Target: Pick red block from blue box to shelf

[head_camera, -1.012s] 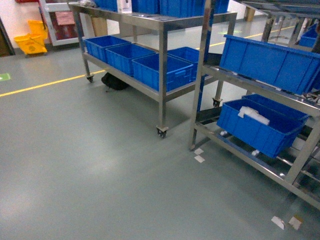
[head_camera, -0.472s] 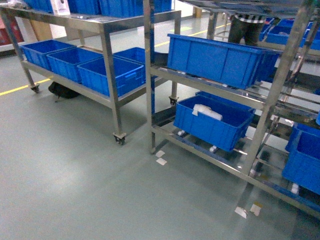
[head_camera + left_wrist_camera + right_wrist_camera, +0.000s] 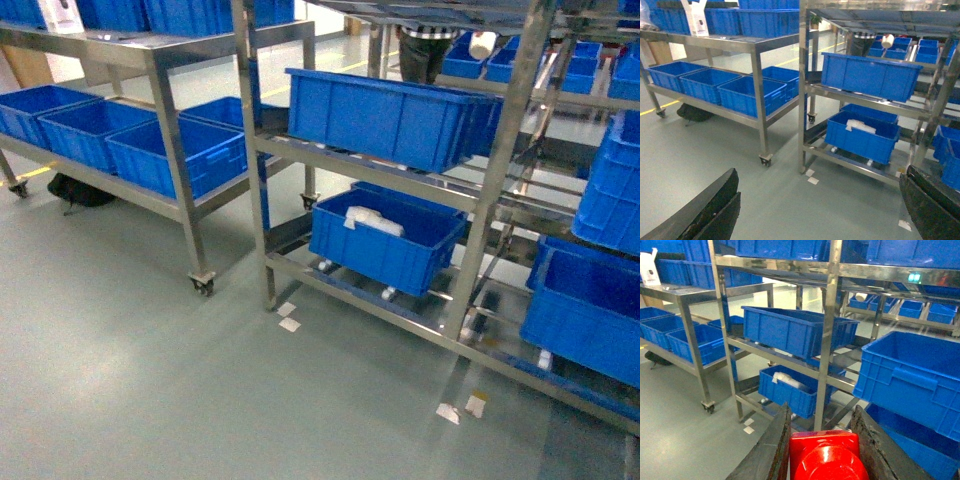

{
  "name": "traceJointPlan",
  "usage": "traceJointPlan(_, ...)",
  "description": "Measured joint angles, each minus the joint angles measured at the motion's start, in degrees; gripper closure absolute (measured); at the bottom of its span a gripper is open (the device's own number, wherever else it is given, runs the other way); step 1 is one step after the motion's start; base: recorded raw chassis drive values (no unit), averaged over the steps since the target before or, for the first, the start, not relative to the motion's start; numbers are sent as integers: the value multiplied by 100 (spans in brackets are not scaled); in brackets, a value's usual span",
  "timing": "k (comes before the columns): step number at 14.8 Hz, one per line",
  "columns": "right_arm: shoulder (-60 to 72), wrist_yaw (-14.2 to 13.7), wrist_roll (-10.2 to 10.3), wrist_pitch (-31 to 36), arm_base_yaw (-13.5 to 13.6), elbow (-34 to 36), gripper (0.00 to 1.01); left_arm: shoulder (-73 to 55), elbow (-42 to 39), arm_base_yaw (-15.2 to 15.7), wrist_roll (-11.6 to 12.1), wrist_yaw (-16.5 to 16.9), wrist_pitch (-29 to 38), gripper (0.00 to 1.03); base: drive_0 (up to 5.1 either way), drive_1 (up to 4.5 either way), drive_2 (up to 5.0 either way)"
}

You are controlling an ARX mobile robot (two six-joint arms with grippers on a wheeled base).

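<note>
Gripping the small glossy red plastic block [image 3: 826,460], my right gripper [image 3: 823,452]; left gripper [image 3: 820,210] gapes; low dark-blue ribbed crate [image 3: 385,238] (steel shelf [image 3: 485,190]) holds white packets [image 3: 372,221].

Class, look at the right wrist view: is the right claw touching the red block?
Touching. In the right wrist view the red block sits between the right claw fingers, with both dark fingers pressed against its sides and no gap showing.

Bright even overhead light, slightly soft pictures, glare on the shelf [image 3: 262,150].
</note>
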State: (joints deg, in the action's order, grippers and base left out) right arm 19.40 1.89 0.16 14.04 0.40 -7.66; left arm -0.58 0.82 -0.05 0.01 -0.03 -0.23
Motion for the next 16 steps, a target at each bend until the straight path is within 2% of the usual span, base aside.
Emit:
traceJointPlan(14, 0, 0, 0, 0, 0, 0, 72, 0, 0, 0, 0, -2, 0, 5, -162, -162, -162)
traceJointPlan(16, -4, 0, 0, 11, 0, 0, 72, 0, 0, 0, 0, 0, 7, 5, -151, 264, -566)
